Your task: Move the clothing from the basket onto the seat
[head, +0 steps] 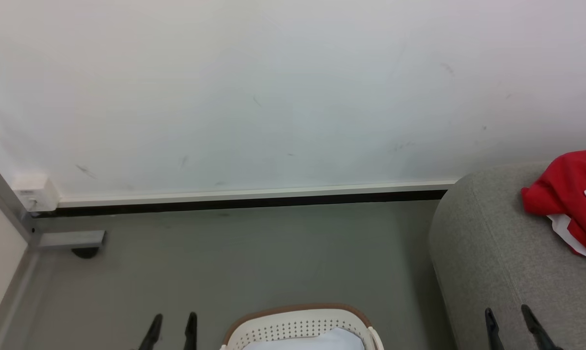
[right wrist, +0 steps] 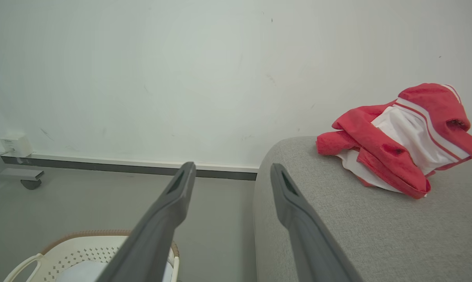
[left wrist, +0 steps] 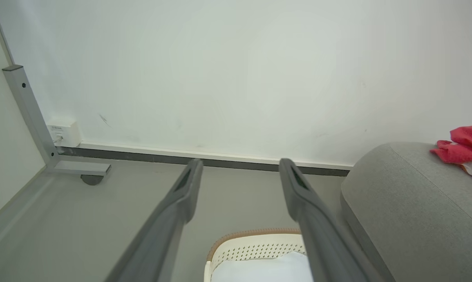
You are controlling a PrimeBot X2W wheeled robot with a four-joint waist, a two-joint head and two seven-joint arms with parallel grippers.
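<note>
Low left, the left pincer stands released and empty above bare grey floor that runs open to the baseboard. Bottom centre sits the basket, perforated cream plastic with a tan rim and a pale liner. Lower right, the right pincer is released too, over the seat and its rounded fabric edge. The clothing is a crumpled red-and-white heap on the seat at far right, stretched roughly left-right.
</note>
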